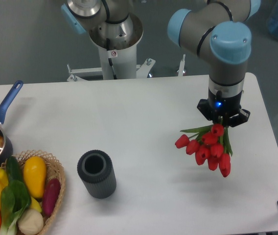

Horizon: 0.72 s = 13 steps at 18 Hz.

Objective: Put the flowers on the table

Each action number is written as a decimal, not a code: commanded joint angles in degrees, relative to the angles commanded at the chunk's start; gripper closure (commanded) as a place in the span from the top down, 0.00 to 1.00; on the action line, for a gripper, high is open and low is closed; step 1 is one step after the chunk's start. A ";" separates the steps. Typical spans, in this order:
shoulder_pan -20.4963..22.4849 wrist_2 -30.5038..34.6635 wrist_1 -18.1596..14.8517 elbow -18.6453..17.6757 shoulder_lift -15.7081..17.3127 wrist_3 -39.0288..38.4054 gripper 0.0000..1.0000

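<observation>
1. Red tulip bunch (208,148): hangs blooms-down from the jaws, above the right part of the white surface (144,122).
2. Jaws: closed on the stems.
3. Recommended: lower until blooms rest, then release, well clear of the grey vase (97,174).

The light is bright and even, coming from above. The white table (129,122) looks a bit washed out. A soft, faint shadow lies near the right edge. The picture is a little grainy, not sharp.
</observation>
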 joint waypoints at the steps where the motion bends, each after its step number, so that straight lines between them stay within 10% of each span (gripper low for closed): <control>1: 0.00 0.44 -0.17 0.00 -0.26 0.09 0.00; 9: -1.49 0.09 -0.26 -2.19 -2.11 -1.67 0.00; 13: -2.37 0.53 -0.35 -3.08 -3.43 -1.76 0.19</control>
